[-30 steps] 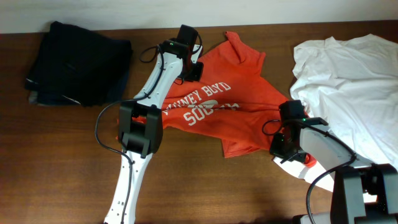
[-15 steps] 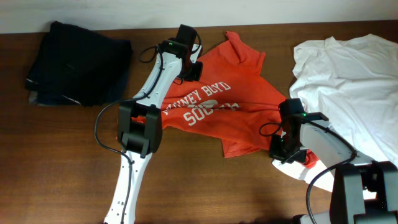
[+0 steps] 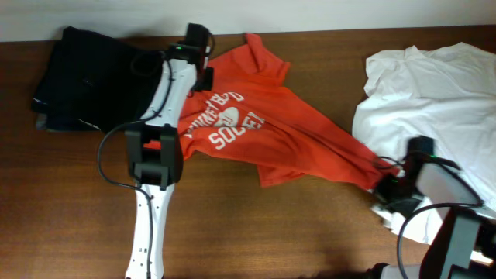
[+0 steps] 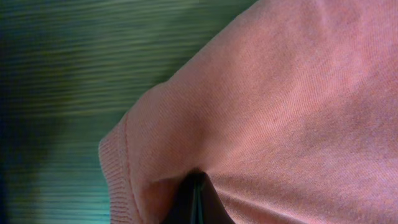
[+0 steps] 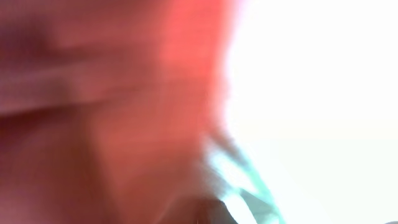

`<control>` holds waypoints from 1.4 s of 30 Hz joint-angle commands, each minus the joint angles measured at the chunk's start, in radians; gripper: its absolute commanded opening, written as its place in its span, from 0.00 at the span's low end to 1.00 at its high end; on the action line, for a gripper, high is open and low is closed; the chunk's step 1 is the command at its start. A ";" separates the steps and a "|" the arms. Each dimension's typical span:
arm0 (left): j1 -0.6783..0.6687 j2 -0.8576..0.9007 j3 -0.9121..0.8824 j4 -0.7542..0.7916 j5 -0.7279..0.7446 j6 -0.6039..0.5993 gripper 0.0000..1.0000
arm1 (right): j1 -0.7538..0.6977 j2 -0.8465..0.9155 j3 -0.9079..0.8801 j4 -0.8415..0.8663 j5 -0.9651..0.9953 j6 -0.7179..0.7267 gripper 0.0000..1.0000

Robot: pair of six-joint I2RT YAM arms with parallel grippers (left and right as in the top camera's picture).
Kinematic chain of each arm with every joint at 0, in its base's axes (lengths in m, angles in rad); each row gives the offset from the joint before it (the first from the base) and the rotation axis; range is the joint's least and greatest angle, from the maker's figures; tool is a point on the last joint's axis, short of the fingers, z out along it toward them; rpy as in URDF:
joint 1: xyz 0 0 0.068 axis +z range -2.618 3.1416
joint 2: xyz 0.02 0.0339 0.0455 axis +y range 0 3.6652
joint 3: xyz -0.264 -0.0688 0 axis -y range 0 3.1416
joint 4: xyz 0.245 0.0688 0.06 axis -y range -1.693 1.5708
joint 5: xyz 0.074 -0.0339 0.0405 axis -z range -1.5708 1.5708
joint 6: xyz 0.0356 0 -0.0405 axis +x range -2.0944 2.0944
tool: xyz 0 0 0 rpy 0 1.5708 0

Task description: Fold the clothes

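**Spreading step, seen from overhead.** The orange-red T-shirt [image 3: 263, 136] lies lettering-up across the middle of the table [image 3: 271, 232], drawn into a diagonal between my two arms. My left gripper [image 3: 206, 77] is clenched on the shirt's far edge, near the dark clothes pile [image 3: 93, 77]. My right gripper [image 3: 385, 186] is clenched on the opposite corner, just beside the white T-shirt [image 3: 434, 101]. The right wrist view is too blurred to show how much cloth I have pinched there. As I judge it, doing this well means drawing both ends apart evenly and low over the wood until the creases flatten. The hem must not slip, and the white shirt must not be dragged along.
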 commanded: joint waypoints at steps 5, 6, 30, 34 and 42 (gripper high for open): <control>0.057 0.121 -0.012 -0.017 0.049 0.008 0.01 | -0.475 0.041 0.283 -0.046 -0.127 -0.023 0.08; 0.056 0.111 0.058 -0.028 0.076 0.008 0.00 | -0.472 0.041 0.375 -0.087 -0.126 -0.051 0.12; 0.035 -0.377 0.631 -0.653 0.204 -0.148 0.99 | -0.214 0.589 0.747 0.161 0.190 -0.483 0.04; 0.035 -0.377 0.631 -0.653 0.204 -0.148 0.99 | -0.256 0.589 0.975 0.035 -0.247 -0.528 0.13; 0.035 -0.377 0.631 -0.653 0.204 -0.148 0.99 | -0.085 0.638 1.072 -0.247 -0.220 -0.536 0.04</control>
